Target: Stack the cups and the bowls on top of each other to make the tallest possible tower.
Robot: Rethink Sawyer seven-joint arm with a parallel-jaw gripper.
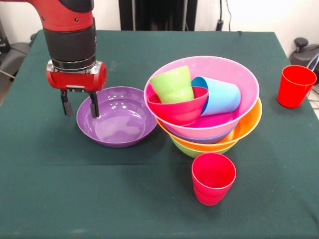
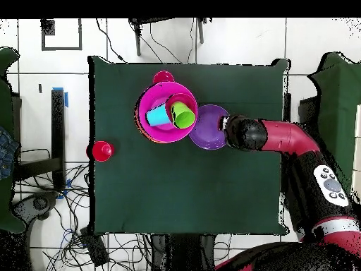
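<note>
A: On the dark green cloth-covered table, what does the coming move turn on?

B: The rim. The red and black gripper straddles the near-robot edge of the glossy purple plastic bowl: one finger hangs outside the wall, the other dips inside. The jaws stand apart, nothing clamped yet. The bowl lies directly beneath and spreads away toward the tower.

A: And the tower?

B: The nested tower of plastic bowls, lime green, orange, blue, then wide pink on top, stands just beside the purple bowl, to its right in the front view. Only one arm serves here.

A: Which way does the purple bowl point?

B: Mouth up, flat on its base. Being round, it has no long axis; its axis is vertical.

A: What rides in the pink bowl?

B: A small red bowl tilted, holding a lime green plastic tumbler; a sky blue tumbler lies on its side. One red tumbler stands in front, another well apart.
</note>
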